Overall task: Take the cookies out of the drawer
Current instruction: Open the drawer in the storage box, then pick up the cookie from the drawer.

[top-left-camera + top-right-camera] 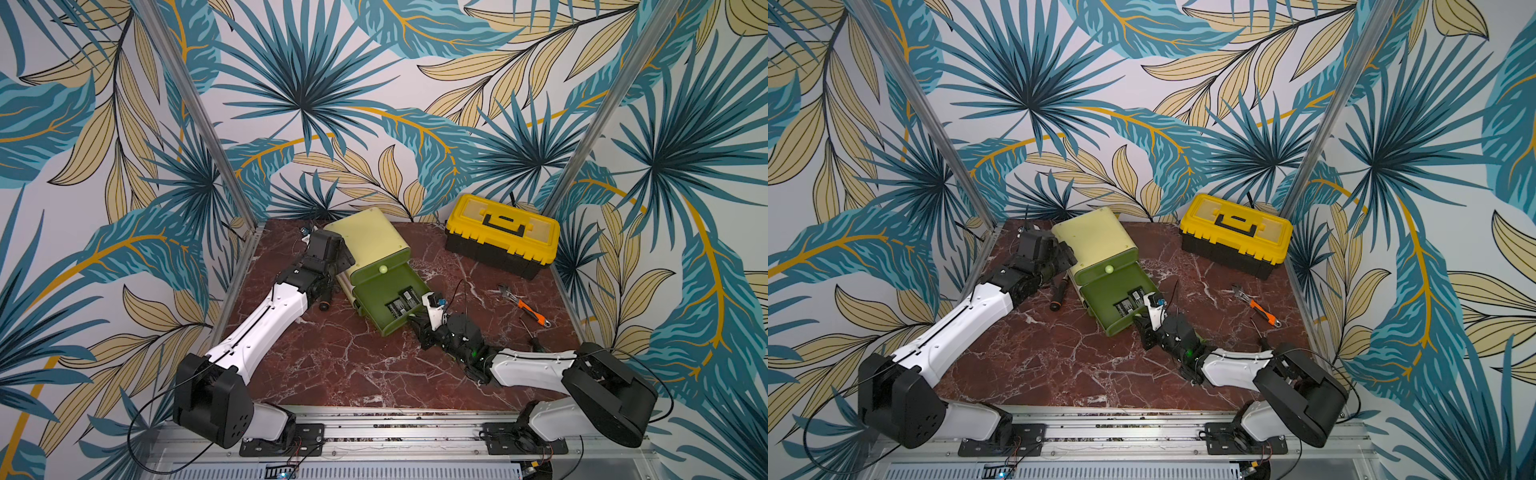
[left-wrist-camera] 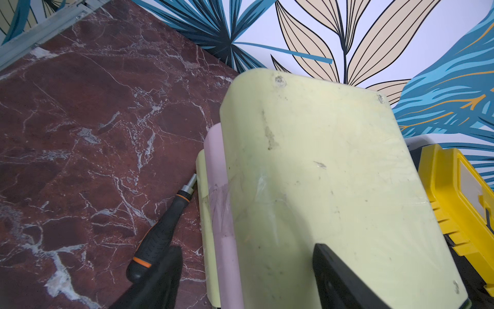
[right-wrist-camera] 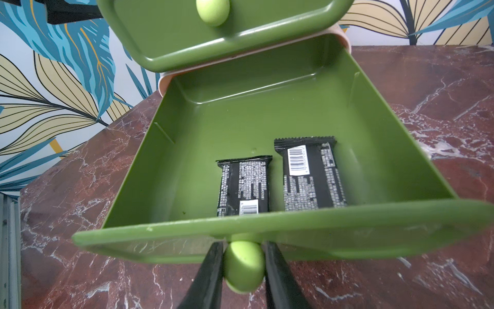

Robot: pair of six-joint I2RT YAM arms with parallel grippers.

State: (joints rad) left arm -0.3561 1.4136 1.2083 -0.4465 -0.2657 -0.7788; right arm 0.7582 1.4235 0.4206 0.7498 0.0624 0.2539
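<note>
Cookies (image 3: 243, 184) in drawer (image 3: 320, 222), just beyond right pincer (image 3: 243, 250), seemingly clamped on knob (image 3: 243, 273).

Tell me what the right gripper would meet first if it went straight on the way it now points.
The pale green knob flanked by the right gripper, almost at once; just behind it stands the front panel of the open drawer. Depth is unclear.

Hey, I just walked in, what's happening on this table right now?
The right pincer is clamped on the knob of the lower drawer, which is pulled out. Two black cookie packets lie inside it, not yet taken. The left pincer is spread wide over the top edge of the pale cabinet, seemingly steadying it.
</note>
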